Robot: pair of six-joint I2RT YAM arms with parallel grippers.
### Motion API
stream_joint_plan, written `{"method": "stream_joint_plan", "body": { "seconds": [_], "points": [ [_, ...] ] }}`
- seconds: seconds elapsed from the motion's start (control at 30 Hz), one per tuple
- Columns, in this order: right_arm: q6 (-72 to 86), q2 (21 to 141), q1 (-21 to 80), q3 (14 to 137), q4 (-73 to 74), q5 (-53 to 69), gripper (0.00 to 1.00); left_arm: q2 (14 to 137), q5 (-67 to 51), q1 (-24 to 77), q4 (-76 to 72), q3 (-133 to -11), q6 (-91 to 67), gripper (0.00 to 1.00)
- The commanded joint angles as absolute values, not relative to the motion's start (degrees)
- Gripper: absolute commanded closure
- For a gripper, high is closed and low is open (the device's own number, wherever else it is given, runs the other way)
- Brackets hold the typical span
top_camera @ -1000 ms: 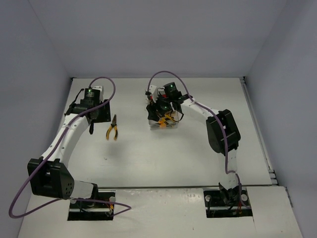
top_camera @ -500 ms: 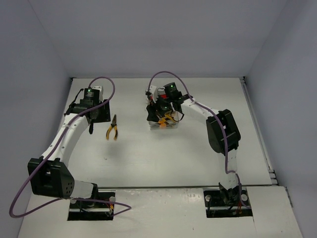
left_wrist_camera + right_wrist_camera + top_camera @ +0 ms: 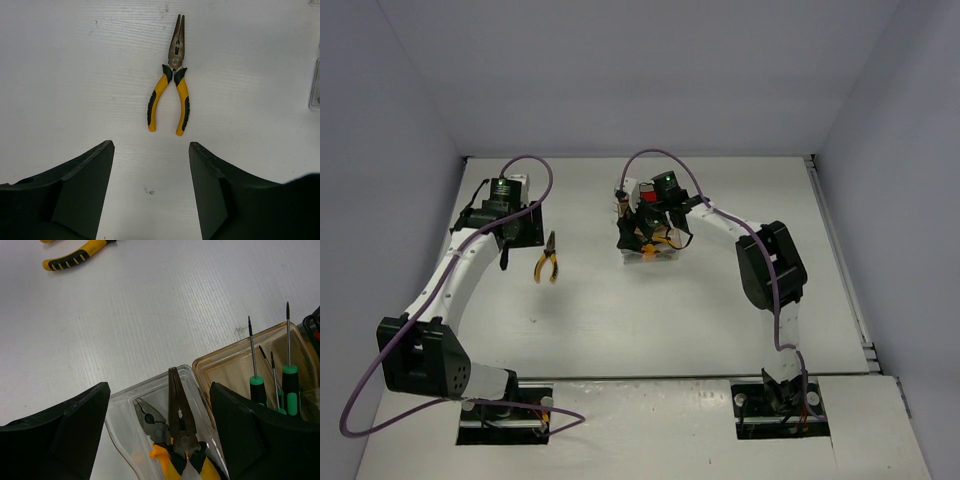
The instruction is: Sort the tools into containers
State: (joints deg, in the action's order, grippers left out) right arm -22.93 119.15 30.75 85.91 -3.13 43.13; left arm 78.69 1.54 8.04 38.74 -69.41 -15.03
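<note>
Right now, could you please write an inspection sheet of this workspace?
Surface: white table, a few small marks.
Job's things: loose pliers, yellow-handled, on the table; clear bin holds stored pliers; amber bin holds green-handled screwdrivers.
Clutter: nothing seen.
Grippers: left gripper open, loose pliers ahead of it; right gripper open over the bins.
Cables: purple cables along both arms.
Surroundings: plain grey-blue walls.
</note>
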Motion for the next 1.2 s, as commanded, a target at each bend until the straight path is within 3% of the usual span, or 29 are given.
{"method": "stream_joint_plan", "body": {
  "seconds": [0.0, 0.53, 0.8, 1.17],
  "points": [
    [-23.19, 113.83, 31.38, 84.25, -2.28, 45.74, 0.22, 78.39, 1.07, 7.30, 37.79, -70.58, -14.33, 0.42],
    [-17.99, 104.84, 29.27, 90.92, -2.33, 27.73, 0.18, 85.15, -2.06, 7.42, 38.09, -71.61, -14.02, 0.42],
    [-12.04, 87.22, 29.06, 75.74, -2.43, 16.29, 0.18, 98.05, -3.57, 8.61, 44.29, -82.67, -13.10, 0.42],
    [-3.93, 59.51, 29.82, 53.07, -2.37, 13.40, 0.17, 116.38, -2.06, 8.70, 51.43, -100.83, -12.19, 0.42]
  ]
}}
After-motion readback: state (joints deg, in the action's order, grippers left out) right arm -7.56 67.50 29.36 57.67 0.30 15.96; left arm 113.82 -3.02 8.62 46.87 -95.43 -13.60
